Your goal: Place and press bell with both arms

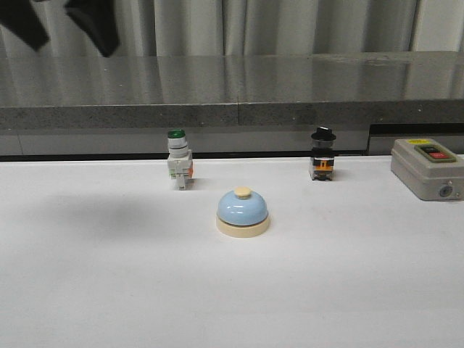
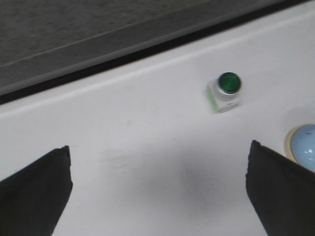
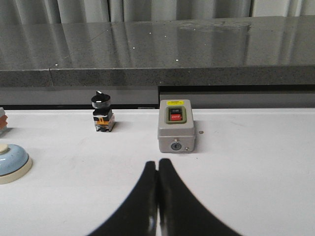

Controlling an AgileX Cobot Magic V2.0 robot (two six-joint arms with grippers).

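The bell, a light-blue dome with a cream base and knob, stands upright on the white table near the middle. My left gripper hangs high at the far left, well away from the bell. In the left wrist view it is wide open and empty above bare table, and the bell shows at the edge. My right gripper is shut and empty, high over the table. In the right wrist view the bell lies off to one side. The right arm does not show in the front view.
A green-capped white switch stands behind the bell to the left, and it also shows in the left wrist view. A black-knobbed switch stands behind to the right. A grey box with a red button sits at the far right, straight ahead of my right gripper. A grey ledge runs along the back.
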